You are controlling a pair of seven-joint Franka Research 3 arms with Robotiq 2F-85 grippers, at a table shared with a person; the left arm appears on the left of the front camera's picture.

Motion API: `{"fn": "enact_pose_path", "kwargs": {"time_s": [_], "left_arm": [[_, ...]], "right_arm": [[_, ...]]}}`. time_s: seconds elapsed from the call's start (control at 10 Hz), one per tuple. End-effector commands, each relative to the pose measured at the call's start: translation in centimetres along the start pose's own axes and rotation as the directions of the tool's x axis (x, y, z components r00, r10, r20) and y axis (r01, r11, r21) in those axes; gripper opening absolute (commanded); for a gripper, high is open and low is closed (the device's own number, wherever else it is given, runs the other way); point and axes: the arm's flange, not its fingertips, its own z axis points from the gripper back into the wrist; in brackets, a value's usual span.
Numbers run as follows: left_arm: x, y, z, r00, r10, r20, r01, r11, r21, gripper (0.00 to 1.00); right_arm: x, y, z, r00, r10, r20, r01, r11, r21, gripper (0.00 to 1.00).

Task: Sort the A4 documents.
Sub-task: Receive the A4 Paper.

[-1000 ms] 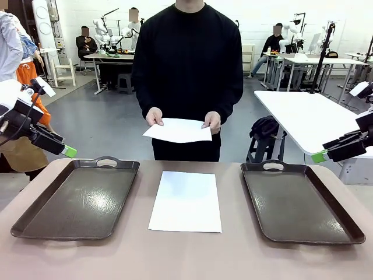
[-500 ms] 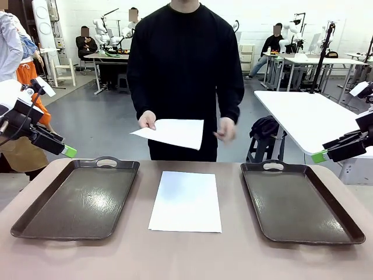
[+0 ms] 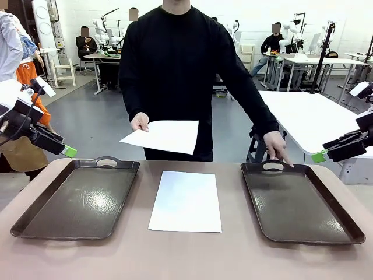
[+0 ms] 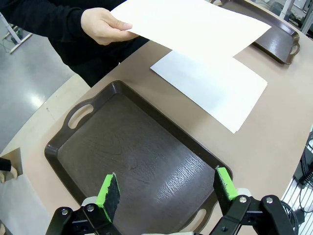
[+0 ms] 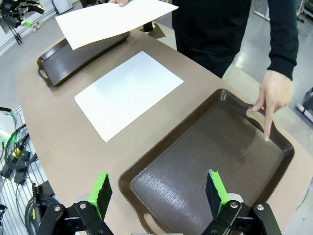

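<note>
One white A4 sheet lies flat on the table between two dark brown trays. A person in black at the far side holds a second sheet in one hand above the far edge. The other hand's finger points at the right tray near its far handle. My left gripper hangs open above the left tray. My right gripper hangs open above the right tray.
The brown table has bare surface in front of the trays. A white table stands behind at the right. Cables hang off the table's edge. Other people and workbenches are far back.
The person let go of the sheet with one hand, shifted it toward the left, and reached the freed hand down to point at the right tray. Both arms stayed still.
</note>
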Motion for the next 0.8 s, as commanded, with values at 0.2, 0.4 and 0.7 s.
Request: {"fn": "enact_pose_path", "kwargs": {"time_s": [0.2,0.4,0.7], "left_arm": [[-0.16,0.25,0.03,1.000,-0.005,0.009,0.005,1.000,-0.008,1.00],[-0.16,0.25,0.03,1.000,-0.005,0.009,0.005,1.000,-0.008,1.00],[-0.16,0.25,0.03,1.000,-0.005,0.009,0.005,1.000,-0.008,1.00]], "right_arm": [[-0.10,-0.13,-0.12,1.000,0.005,0.009,-0.006,1.000,0.018,1.00],[-0.10,-0.13,-0.12,1.000,0.005,0.009,-0.006,1.000,0.018,1.00],[-0.10,-0.13,-0.12,1.000,0.005,0.009,-0.006,1.000,0.018,1.00]]}}
